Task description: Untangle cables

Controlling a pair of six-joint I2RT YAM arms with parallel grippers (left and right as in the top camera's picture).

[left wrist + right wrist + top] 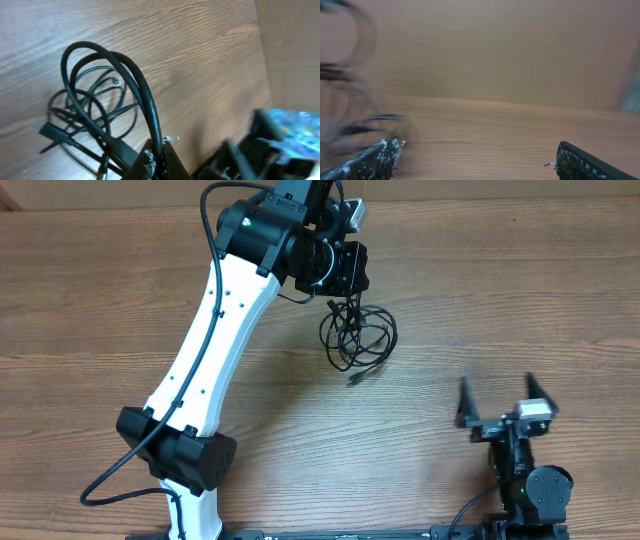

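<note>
From overhead, the brown wood-grain surface [480, 300] has a loose tangle of thin black flexible cables [358, 338] hanging over its upper middle part, with one small plug end poking out at the lower edge of the bundle. The white and black left arm reaches diagonally across to it, and the left gripper [340, 295] sits right at the top of the tangle, its fingertips mostly hidden under the wrist. The right gripper [503, 408] moves well apart at the lower right, spread wide with nothing between its fingers. In the left wrist view, the left gripper [156, 159] is pressed together, pinching a stout loop of the cables [95, 107], which arches up from the rest of the coils hanging in the air. In the right wrist view, the right gripper [475, 162] stands wide apart over bare surface [485, 130], and the cables [350, 100] show only as a dark blur at the left edge.
</note>
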